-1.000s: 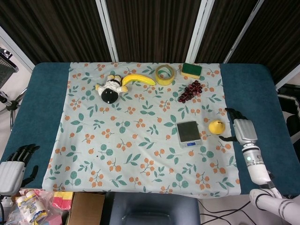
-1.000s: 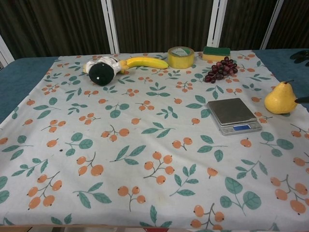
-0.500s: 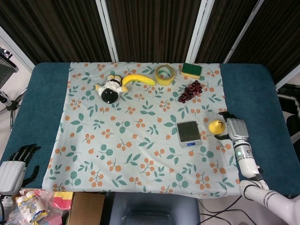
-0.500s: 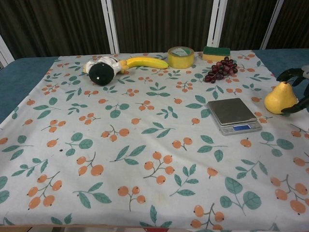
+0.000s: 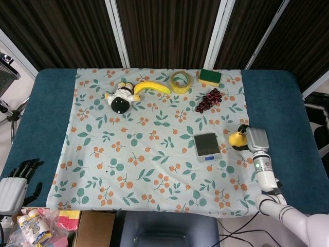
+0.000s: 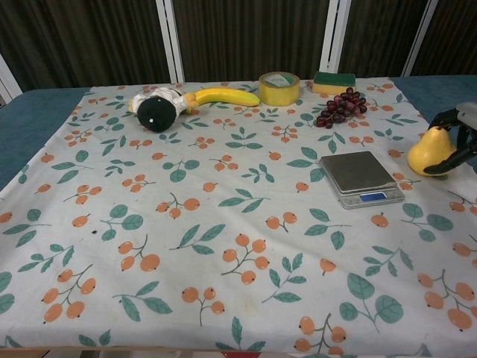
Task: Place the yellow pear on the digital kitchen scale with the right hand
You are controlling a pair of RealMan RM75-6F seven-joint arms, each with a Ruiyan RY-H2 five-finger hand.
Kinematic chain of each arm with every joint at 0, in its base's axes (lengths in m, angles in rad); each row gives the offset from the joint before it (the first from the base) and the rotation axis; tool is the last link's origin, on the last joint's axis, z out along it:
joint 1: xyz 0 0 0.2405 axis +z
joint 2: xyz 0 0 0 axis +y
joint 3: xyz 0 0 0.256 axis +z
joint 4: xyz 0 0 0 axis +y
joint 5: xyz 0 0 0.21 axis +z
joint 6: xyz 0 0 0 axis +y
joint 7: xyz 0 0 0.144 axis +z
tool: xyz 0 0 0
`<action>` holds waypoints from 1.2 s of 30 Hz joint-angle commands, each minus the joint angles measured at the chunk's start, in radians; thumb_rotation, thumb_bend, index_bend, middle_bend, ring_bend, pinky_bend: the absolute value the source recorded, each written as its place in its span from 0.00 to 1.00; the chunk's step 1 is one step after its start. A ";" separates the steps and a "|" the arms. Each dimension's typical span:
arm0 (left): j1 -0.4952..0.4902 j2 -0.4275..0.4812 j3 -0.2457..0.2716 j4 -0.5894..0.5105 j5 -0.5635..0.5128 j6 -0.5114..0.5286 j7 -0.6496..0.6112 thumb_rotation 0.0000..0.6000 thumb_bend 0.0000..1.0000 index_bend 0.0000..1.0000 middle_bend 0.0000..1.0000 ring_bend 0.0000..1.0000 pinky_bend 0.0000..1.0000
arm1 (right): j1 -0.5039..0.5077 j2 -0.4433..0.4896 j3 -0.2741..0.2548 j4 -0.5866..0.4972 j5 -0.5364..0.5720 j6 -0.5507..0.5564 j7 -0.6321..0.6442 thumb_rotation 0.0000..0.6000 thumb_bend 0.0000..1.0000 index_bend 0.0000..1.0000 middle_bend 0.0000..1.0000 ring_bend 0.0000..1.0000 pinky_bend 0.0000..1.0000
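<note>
The yellow pear [image 5: 236, 139] [image 6: 430, 149] stands on the floral cloth just right of the digital kitchen scale [image 5: 207, 146] [image 6: 361, 177]. My right hand [image 5: 253, 140] [image 6: 460, 138] has come in from the pear's right. Its dark fingers [image 6: 445, 116] curl over the top and under the near side, gripping the fruit. The pear still rests on the cloth. Nothing lies on the grey platform of the scale. My left hand [image 5: 15, 182] hangs over the table's near left corner, fingers apart and holding nothing; the chest view does not show it.
Purple grapes [image 5: 208, 99] lie behind the scale. Along the far edge sit a green sponge [image 5: 210, 76], a tape roll [image 5: 180, 81], a banana [image 5: 150, 87] and a black-and-white toy [image 5: 121, 99]. A box [image 5: 95, 229] stands below the table's near edge.
My right hand slid left from beside the pear and its fingers closed around it. The pear stayed where it was. The left hand stayed still.
</note>
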 commanded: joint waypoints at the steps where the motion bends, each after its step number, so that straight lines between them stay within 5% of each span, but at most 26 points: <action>1: 0.002 0.001 0.001 0.001 0.002 0.003 -0.002 1.00 0.45 0.21 0.16 0.14 0.33 | -0.003 -0.007 0.004 0.004 -0.007 0.022 0.009 1.00 0.24 0.76 0.62 0.67 0.83; 14: 0.001 -0.001 0.003 -0.004 0.008 -0.001 0.009 1.00 0.45 0.22 0.16 0.14 0.33 | -0.040 0.132 -0.044 -0.328 -0.154 0.164 0.030 1.00 0.24 0.77 0.63 0.68 0.84; 22: 0.001 0.000 0.000 -0.003 0.006 0.001 0.005 1.00 0.45 0.22 0.16 0.14 0.33 | -0.010 0.119 -0.045 -0.351 -0.148 0.134 -0.012 1.00 0.24 0.74 0.63 0.66 0.84; 26: 0.001 0.000 0.000 -0.001 0.007 0.002 0.001 1.00 0.45 0.22 0.16 0.14 0.33 | 0.002 0.110 -0.045 -0.342 -0.137 0.113 -0.017 1.00 0.24 0.66 0.61 0.59 0.78; 36: -0.002 0.000 -0.001 -0.002 0.007 -0.002 0.000 1.00 0.45 0.22 0.16 0.14 0.33 | 0.019 0.112 -0.054 -0.331 -0.152 0.081 0.039 1.00 0.24 0.45 0.37 0.31 0.58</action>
